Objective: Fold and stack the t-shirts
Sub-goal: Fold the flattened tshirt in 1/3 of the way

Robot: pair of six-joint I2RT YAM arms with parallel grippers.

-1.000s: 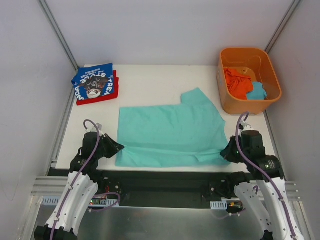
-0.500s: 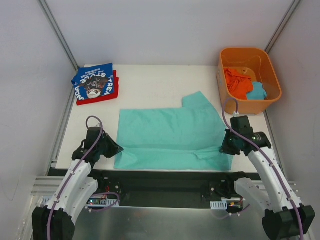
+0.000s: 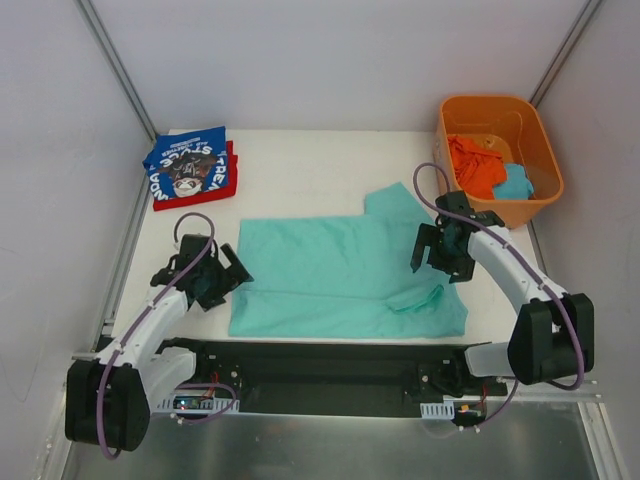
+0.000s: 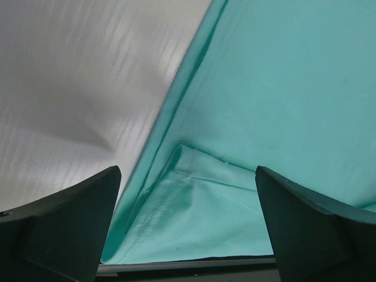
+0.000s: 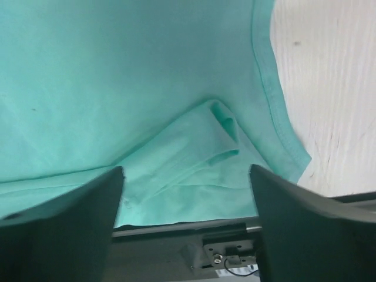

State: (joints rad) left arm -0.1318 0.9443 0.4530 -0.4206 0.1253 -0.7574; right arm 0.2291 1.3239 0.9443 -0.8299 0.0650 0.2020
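The mint-teal t-shirt point(image 3: 340, 275) lies spread flat in the middle of the white table, one sleeve pointing to the far right. My left gripper point(image 3: 230, 274) hovers open over its left edge, and the left wrist view shows the jaws point(image 4: 188, 235) wide apart above a folded hem point(image 4: 194, 194) with nothing between them. My right gripper point(image 3: 440, 258) stands open over the shirt's right side, and a small crease of cloth point(image 5: 217, 147) lies below the empty jaws point(image 5: 188, 229). A folded royal-blue t-shirt point(image 3: 188, 160) rests on a folded red t-shirt point(image 3: 195, 194) at the back left.
An orange plastic tub point(image 3: 540, 190) stands at the back right holding orange cloth point(image 3: 475, 165) and a bit of light-blue cloth point(image 3: 515, 183). The table's near edge and a black rail point(image 5: 194, 235) run just below the shirt's hem. Grey walls close both sides.
Both grippers opened and let go of the teal shirt's near corners. The right arm swung away from the near edge toward the shirt's middle, the left stayed nearly in place, and a small crease stays near the right corner.
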